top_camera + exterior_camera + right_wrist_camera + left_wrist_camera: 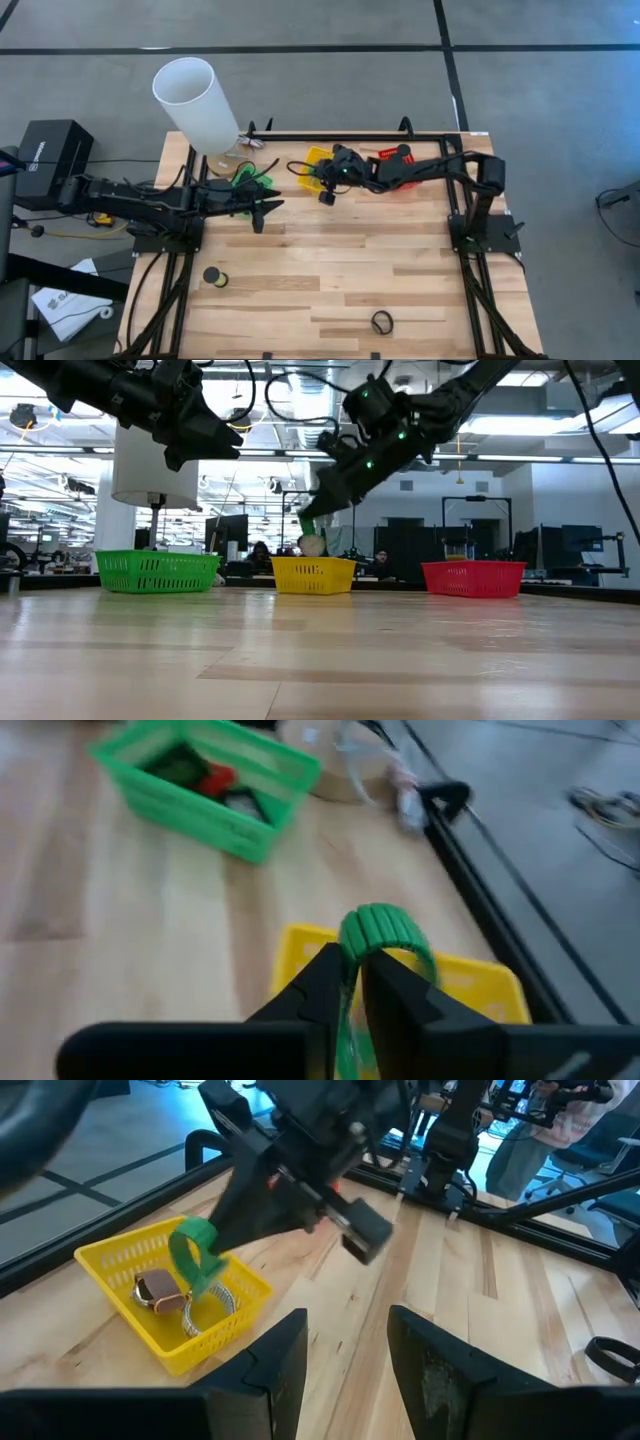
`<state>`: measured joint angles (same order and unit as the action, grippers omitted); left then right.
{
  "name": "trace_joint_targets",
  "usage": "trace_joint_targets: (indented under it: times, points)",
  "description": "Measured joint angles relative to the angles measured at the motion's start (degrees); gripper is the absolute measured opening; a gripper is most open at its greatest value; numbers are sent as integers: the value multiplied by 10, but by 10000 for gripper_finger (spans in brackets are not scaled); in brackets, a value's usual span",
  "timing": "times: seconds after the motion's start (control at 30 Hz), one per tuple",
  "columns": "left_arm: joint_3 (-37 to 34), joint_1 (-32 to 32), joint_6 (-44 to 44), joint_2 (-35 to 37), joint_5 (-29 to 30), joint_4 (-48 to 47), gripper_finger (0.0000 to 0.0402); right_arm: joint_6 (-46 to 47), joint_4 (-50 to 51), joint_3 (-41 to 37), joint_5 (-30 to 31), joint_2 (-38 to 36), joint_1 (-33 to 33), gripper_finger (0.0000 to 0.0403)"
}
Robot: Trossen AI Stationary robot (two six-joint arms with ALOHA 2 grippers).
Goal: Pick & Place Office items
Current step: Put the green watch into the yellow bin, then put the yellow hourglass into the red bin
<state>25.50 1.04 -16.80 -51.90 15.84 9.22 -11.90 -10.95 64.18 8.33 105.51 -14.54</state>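
My right gripper (pixel 322 176) hangs over the yellow basket (pixel 316 157) and is shut on a green ring (pixel 194 1255), which also shows in the right wrist view (pixel 386 928). The basket holds a clear ring (pixel 203 1316) and a brownish item (pixel 155 1288). A black spool (pixel 213 277) and a black ring (pixel 382 322) lie on the near part of the table. My left gripper (pixel 345 1352) is open and empty, raised beside the green basket (pixel 256 178), which holds green and red items (pixel 200 775). My right gripper pinches the green ring by its band (pixel 350 948) between the two fingers (pixel 322 982), and the ring's loop stands out past the fingertips. The fingers slant downward from the table's right. The ring is lifted clear and hangs above the yellow basket's opening (pixel 160 1270).
The green, yellow and red (pixel 398 160) baskets stand in a row along the far edge. A big white cylinder (pixel 197 102) stands at the far left corner. Mostly bare wood (pixel 340 265) lies between the arms and the near edge. People sit in the room behind.
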Motion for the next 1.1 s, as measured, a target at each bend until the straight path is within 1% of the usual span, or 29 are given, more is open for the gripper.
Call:
trace_joint_targets:
  times: [0.07, 0.17, 0.4, 0.5, 0.6, 0.7, 0.83, 1.0, 1.1]
  points:
    - [0, 0, 0, 0, 0, 1, 136, 13, 0, 0, 10, 0, -9, 51]
    - [0, 0, 0, 0, 0, 1, 136, 43, 6, 1, 3, -2, -22, 75]
    - [0, 0, 0, 0, 0, 2, 136, 43, 9, 1, 1, -7, -36, 151]
    - [0, -5, 0, 0, -20, 3, 136, 68, 14, 1, -7, -7, -32, 183]
    - [0, -21, 1, 0, -41, 5, 136, 79, 29, 1, -23, -7, -20, 205]
    - [0, -50, 3, 0, -42, 8, 136, 79, 54, 1, -41, -7, -3, 217]
    - [7, -99, 30, 0, -40, 24, 136, 76, 71, 1, -42, -7, 23, 218]
    - [55, -156, 86, -7, -9, 25, 151, 79, 77, 4, -42, -7, 54, 214]
    - [93, -183, 121, -12, -5, -3, 170, 94, 95, 16, -42, -7, 75, 214]
